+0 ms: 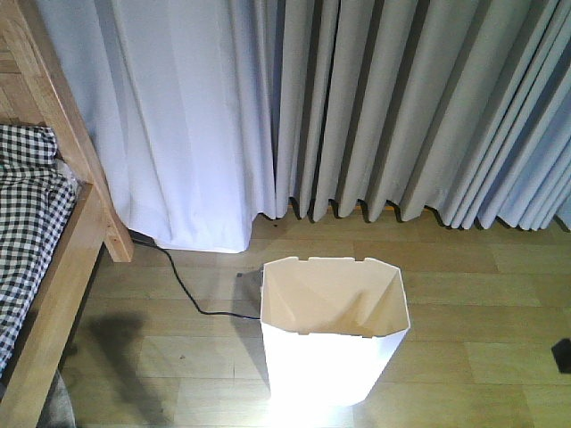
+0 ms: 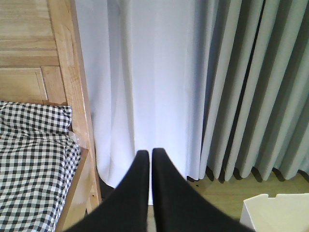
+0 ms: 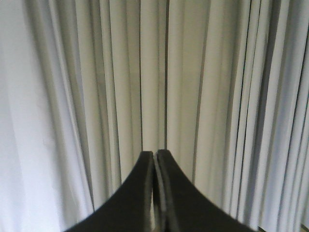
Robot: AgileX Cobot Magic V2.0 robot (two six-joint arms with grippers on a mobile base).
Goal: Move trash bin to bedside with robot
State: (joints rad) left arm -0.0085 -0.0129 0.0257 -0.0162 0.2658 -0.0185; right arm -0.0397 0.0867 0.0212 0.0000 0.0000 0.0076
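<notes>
The white trash bin (image 1: 335, 334) stands upright on the wooden floor at the bottom centre of the front view, its cream inside empty. Its rim corner (image 2: 277, 208) shows at the lower right of the left wrist view. The bed (image 1: 40, 241), with a light wooden frame and black-and-white checked bedding (image 2: 34, 164), is at the left, apart from the bin. My left gripper (image 2: 150, 153) is shut on nothing and points at the white curtain beside the bedpost. My right gripper (image 3: 155, 153) is shut, empty, and faces the grey curtain. Neither gripper touches the bin.
White and grey curtains (image 1: 357, 107) hang along the whole back. A black cable (image 1: 187, 290) runs over the floor from under the white curtain toward the bin. A small dark object (image 1: 562, 355) sits at the right edge. The wooden bedpost (image 2: 77, 96) stands well ahead of my left gripper.
</notes>
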